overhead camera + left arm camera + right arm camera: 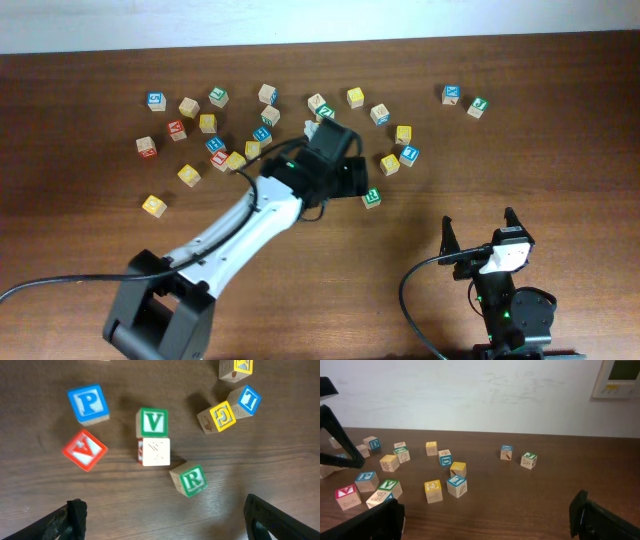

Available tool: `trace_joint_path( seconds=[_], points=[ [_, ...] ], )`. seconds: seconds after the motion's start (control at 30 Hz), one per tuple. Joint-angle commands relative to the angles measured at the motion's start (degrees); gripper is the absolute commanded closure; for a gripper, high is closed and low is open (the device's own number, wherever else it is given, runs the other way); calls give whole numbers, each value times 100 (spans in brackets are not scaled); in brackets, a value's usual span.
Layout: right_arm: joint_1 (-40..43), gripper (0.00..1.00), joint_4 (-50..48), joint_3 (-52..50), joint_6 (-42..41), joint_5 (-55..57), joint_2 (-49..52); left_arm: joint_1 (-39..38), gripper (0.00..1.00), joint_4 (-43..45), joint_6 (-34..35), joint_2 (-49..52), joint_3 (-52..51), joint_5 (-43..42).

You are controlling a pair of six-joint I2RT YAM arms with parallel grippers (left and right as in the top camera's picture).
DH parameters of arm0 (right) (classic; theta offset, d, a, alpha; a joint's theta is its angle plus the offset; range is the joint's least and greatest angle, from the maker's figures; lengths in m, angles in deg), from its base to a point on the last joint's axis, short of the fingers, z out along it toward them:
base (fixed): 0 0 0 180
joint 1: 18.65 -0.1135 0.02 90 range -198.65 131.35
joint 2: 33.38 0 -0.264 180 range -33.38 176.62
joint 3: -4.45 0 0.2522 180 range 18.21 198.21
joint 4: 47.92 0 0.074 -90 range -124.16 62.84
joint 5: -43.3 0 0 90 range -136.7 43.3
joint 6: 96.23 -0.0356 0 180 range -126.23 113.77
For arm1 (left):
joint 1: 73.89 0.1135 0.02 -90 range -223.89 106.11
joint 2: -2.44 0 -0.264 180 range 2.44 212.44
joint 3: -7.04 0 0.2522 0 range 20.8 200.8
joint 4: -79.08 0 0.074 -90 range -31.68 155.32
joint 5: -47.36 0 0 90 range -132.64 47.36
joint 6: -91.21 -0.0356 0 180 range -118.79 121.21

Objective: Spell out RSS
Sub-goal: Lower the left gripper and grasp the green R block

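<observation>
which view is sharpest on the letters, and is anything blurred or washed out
Left wrist: sharpest, the R cube and V cube read crisply, soft shadows; overhead: even light, letters too small to read; right wrist: bright wall, near pincer fingers blurred and dark.

Dark wooden table (40, 490). In the left wrist view, green V cube (152, 421) touches a pale-faced cube (155, 451) just below it. Blue P cube (88, 403) and red cube (85, 450) lie to their left, apart, both rotated.
</observation>
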Motion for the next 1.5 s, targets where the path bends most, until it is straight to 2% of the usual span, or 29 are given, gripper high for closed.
trace_joint_path(
  seconds=[0.0, 0.03, 0.07, 0.2, 0.3, 0.43, 0.47, 0.5, 0.53, 0.63, 0.7, 0.77, 0.9, 1.03, 1.2, 1.3, 1.33, 1.47],
  points=[
    [15, 2, 28, -31, -7, 9, -37, -531, 7, 140, 1123, 129, -2, 710],
    [15, 2, 28, -31, -4, 9, -37, -699, 7, 138, 1716, 299, -2, 1095],
    [15, 2, 28, -31, -4, 9, -37, -787, 7, 264, 2190, 516, -2, 1088],
    [15, 2, 28, -31, -7, 9, -37, -1213, 12, 1069, 2214, 837, -2, 1110],
    [15, 1, 28, -31, -7, 9, -37, -1362, 16, 1207, 2892, 1110, -2, 1569],
    [15, 2, 28, -31, -7, 9, -37, -1355, 16, 1375, 2905, 1609, -2, 1843],
    [15, 2, 28, -31, -7, 9, -37, -1346, 27, 1370, 2859, 1644, -2, 1969],
    [15, 2, 31, -31, -7, 9, -37, -1346, 29, 1379, 2813, 1648, -2, 2061],
    [15, 2, 28, -31, -7, 9, -37, -1346, 38, 1429, 2616, 1648, -2, 2192],
    [15, 2, 28, -31, -4, 9, -37, -1346, 46, 1438, 2365, 1648, -2, 2376],
    [15, 2, 28, -31, -7, 9, -37, -1346, 58, 1443, 2365, 1648, -2, 2496],
    [15, 2, 28, -31, -4, 9, -37, -1346, 59, 1438, 2365, 1648, -2, 2492],
    [15, 2, 28, -31, -7, 9, -37, -1349, 53, 1532, 2365, 1768, -2, 2304],
    [15, 2, 28, -31, -7, 9, -37, -1346, 64, 1572, 2122, 1851, 0, 2166],
    [15, 1, 28, -31, -7, 9, -37, -1346, 63, 1539, 2109, 1832, 0, 2168],
    [15, 2, 28, -31, -7, 9, -37, -1346, 68, 1478, 2107, 1681, 0, 2188],
    [15, 2, 28, -31, -7, 9, -37, -1346, 75, 1475, 2107, 1637, 0, 2214],
    [15, 2, 28, -31, -7, 9, -37, -1346, 75, 964, 2109, 1377, 0, 2750]
  ],
)
